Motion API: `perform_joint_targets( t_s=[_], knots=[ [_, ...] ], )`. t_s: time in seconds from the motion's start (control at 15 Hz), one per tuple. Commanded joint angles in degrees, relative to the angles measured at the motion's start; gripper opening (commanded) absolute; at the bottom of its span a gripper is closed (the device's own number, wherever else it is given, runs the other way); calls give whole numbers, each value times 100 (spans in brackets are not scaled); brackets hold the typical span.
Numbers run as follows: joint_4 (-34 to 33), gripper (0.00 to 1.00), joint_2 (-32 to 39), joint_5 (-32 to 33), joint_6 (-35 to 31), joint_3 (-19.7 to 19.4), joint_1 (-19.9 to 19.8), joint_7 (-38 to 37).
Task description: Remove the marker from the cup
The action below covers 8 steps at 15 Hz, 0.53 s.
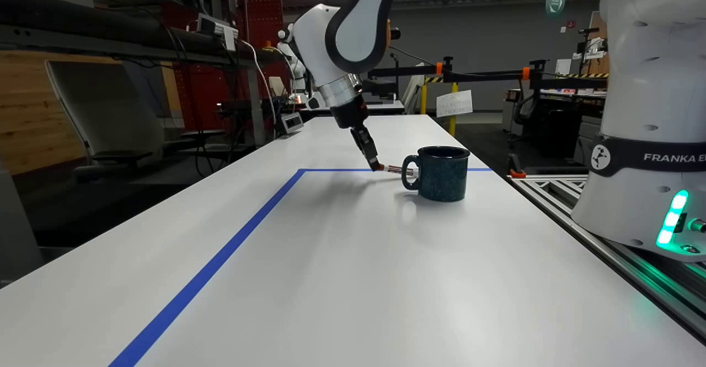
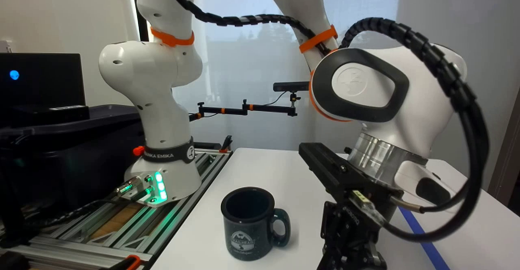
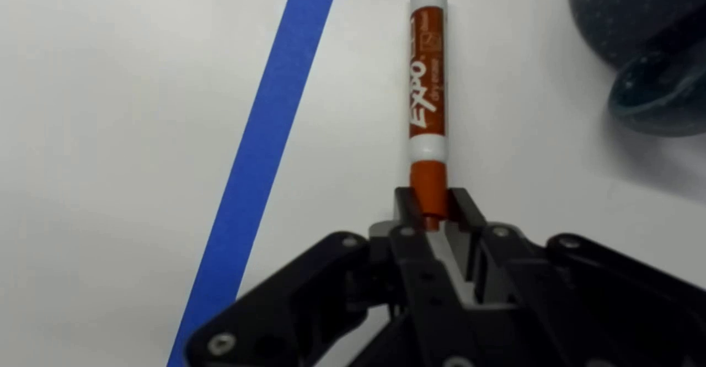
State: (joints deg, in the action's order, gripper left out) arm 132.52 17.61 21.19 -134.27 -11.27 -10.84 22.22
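Note:
The cup, a dark teal speckled mug, stands upright on the white table in both exterior views (image 1: 444, 175) (image 2: 248, 237). Part of it shows at the upper right of the wrist view (image 3: 618, 14). The marker, white with a reddish-brown label and cap, lies outside the cup in the wrist view (image 3: 428, 74). In an exterior view the marker (image 1: 392, 169) reaches nearly level toward the cup's handle, its far end behind it. My gripper (image 3: 430, 204) is shut on the marker's cap end, low at the table (image 1: 377, 166). The fingertips are cut off in an exterior view.
Blue tape (image 1: 242, 229) marks lines on the white table (image 1: 386, 278) and runs beside the marker in the wrist view (image 3: 259, 135). The robot base (image 2: 166, 180) stands on a metal rail frame along the table's edge, near the cup.

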Motion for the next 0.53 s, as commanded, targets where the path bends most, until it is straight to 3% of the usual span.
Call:
perform_joint_targets(
  t_s=[0.0, 0.27, 0.33, 0.47],
  knots=[
    [533, 5, -305, -115, -814, 58, -141, -74],
    [922, 5, -448, -288, -1511, 70, -227, -17],
    [1034, 44, -536, -364, -1622, 80, -252, 28],
    [1237, 49, -729, -508, -1721, 99, -296, 147]
  ],
)
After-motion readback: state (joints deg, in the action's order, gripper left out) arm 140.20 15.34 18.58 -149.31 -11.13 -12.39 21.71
